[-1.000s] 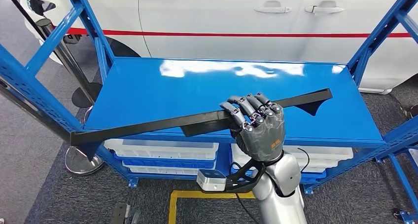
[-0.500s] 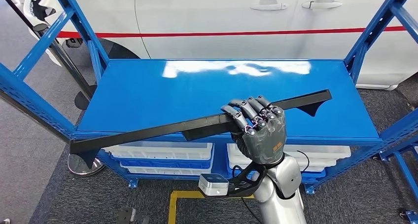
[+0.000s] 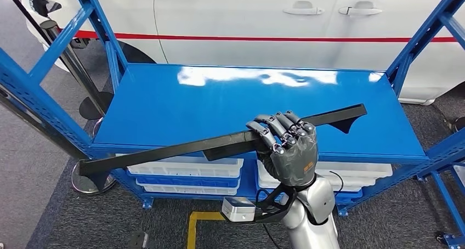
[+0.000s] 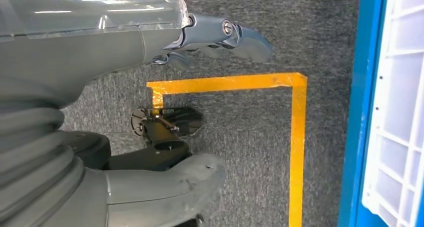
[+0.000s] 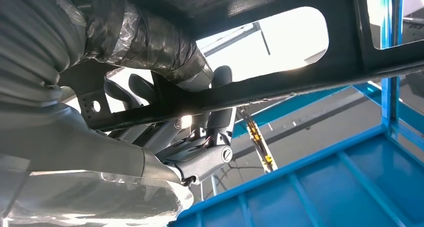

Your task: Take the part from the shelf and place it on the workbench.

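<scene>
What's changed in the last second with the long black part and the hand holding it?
Little has changed. The right hand still grips the long black part, and both have sunk slightly, towards the blue shelf's front edge. The part's slant is slightly steeper. The head view wobbled and returned; the left hand hangs empty over the floor.

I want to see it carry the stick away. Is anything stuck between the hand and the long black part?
No. The right hand already grips the long black part directly, fingers wrapped over it, above the blue shelf.

Part (image 3: 164, 149) runs across shelf (image 3: 181, 103) front edge, left end past it; right hand (image 3: 288, 150) at mid; bins (image 3: 183, 167) below; car (image 3: 285, 24) behind.
</scene>
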`<state>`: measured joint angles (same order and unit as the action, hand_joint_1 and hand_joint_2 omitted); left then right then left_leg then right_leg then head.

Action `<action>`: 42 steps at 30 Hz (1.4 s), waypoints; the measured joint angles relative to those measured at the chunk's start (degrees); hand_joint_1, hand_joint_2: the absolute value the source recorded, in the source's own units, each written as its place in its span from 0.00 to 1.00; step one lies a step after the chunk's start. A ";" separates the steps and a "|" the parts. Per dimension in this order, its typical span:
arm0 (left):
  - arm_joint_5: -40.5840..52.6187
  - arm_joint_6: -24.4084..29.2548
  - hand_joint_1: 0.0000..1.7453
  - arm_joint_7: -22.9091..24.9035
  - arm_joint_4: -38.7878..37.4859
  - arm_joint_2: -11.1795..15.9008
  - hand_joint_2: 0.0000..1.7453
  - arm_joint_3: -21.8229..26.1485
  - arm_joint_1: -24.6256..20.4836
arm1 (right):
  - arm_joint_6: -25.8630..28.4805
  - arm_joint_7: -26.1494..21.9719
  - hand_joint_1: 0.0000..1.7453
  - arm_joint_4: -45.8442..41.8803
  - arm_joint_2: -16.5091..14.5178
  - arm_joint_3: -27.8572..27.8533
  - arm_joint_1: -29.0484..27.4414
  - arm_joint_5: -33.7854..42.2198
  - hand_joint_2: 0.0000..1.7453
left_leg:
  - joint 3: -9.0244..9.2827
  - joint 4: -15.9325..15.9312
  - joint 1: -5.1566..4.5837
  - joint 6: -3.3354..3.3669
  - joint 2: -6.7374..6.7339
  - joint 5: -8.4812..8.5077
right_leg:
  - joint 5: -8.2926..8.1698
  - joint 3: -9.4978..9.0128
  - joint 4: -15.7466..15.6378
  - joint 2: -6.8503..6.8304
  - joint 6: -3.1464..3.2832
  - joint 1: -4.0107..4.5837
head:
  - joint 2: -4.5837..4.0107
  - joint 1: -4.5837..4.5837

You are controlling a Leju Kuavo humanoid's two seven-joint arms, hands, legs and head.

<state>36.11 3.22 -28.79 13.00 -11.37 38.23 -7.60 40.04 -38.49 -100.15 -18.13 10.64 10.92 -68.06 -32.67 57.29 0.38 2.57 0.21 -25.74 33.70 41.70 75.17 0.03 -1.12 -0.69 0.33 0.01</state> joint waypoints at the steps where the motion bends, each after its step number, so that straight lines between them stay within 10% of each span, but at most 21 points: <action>1: 0.00 -0.03 0.00 0.02 0.00 -0.01 1.00 0.01 0.03 | 0.00 0.00 1.00 0.00 0.01 0.01 -0.11 0.00 1.00 | 0.02 0.12 0.00 -0.04 0.05 -0.07 | -1.48 -0.79 -1.58 -0.01 0.02 -0.05 | 0.00 0.00; 5: 0.02 -0.08 0.00 0.13 -0.02 -0.14 1.00 0.03 -0.03 | 0.00 0.04 1.00 0.00 0.00 0.09 -0.16 0.07 1.00 | -0.27 1.24 -0.26 -0.77 0.22 -0.81 | -6.90 -7.09 -14.45 0.04 0.58 0.09 | 0.00 0.01; 10: 0.16 -0.04 0.00 0.50 -0.02 -0.15 1.00 0.07 -0.25 | 0.00 0.05 1.00 -0.03 -0.05 0.11 -0.17 0.16 1.00 | -1.20 3.21 -0.16 -2.16 0.13 -2.36 | -7.03 -7.44 -15.73 0.06 1.85 -0.06 | 0.00 0.02; 15: -0.06 -0.05 0.00 0.98 -0.02 -0.15 1.00 0.10 -0.54 | 0.00 0.04 1.00 -0.17 -0.08 0.11 -0.18 0.29 1.00 | -7.38 16.61 0.36 -3.34 0.09 -7.76 | -7.00 -7.61 -15.82 -0.15 2.36 -0.13 | 0.00 0.04; 19: -0.48 0.02 0.00 2.59 -0.02 -0.05 1.00 0.54 -1.00 | 0.00 0.16 1.00 -0.37 -0.08 0.19 -0.16 0.47 1.00 | -2.37 5.40 0.21 -2.64 0.14 -1.23 | -6.96 -7.71 -15.48 -0.02 2.20 -0.04 | 0.00 0.04; 24: -0.64 0.27 0.00 3.91 -0.02 0.05 1.00 0.94 -1.42 | 0.00 0.76 1.00 -0.67 -0.05 0.31 -0.13 0.39 1.00 | -1.10 1.21 -0.08 -1.24 0.18 0.23 | -7.14 -7.09 -15.31 -0.01 0.79 0.11 | 0.00 0.03; 30: -0.02 0.51 0.00 4.01 -0.02 -0.04 1.00 0.96 -1.70 | 0.00 0.83 1.00 -0.98 0.04 0.31 -0.21 0.39 1.00 | -2.94 0.62 0.02 0.15 -0.31 2.24 | 2.70 -3.17 -1.71 -0.02 0.03 -0.07 | 0.00 0.01; 36: 0.33 0.60 0.00 4.01 -0.02 -0.21 1.00 0.96 -1.73 | 0.00 0.84 1.00 -1.51 0.04 0.31 -0.27 0.18 1.00 | -5.46 1.76 -0.18 -1.06 -0.20 4.12 | -2.57 -12.93 -15.56 0.08 0.60 0.20 | 0.00 0.03; 39: 0.32 0.62 0.00 4.03 -0.02 -0.23 1.00 0.97 -1.69 | 0.00 0.84 1.00 -1.73 0.02 0.31 -0.32 0.10 1.00 | -5.78 1.66 -0.09 -2.07 -0.10 5.01 | -3.57 -12.18 -16.15 0.04 1.53 0.31 | 0.00 0.03; 42: 0.31 0.62 0.00 4.04 -0.02 -0.24 1.00 0.98 -1.63 | -0.01 0.83 1.00 -1.77 -0.03 0.31 -0.33 0.05 1.00 | -7.50 6.55 0.26 -3.05 -0.02 -1.01 | -5.49 -10.48 -16.51 -0.32 2.73 0.02 | 0.00 0.09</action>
<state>36.42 3.85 -24.75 12.98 -11.61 39.21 -9.24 40.03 -37.66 -101.92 -18.16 10.95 10.60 -68.01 -40.17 63.84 0.64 -0.47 0.19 -26.75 28.21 31.23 58.66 -0.30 1.61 -0.68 0.33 0.10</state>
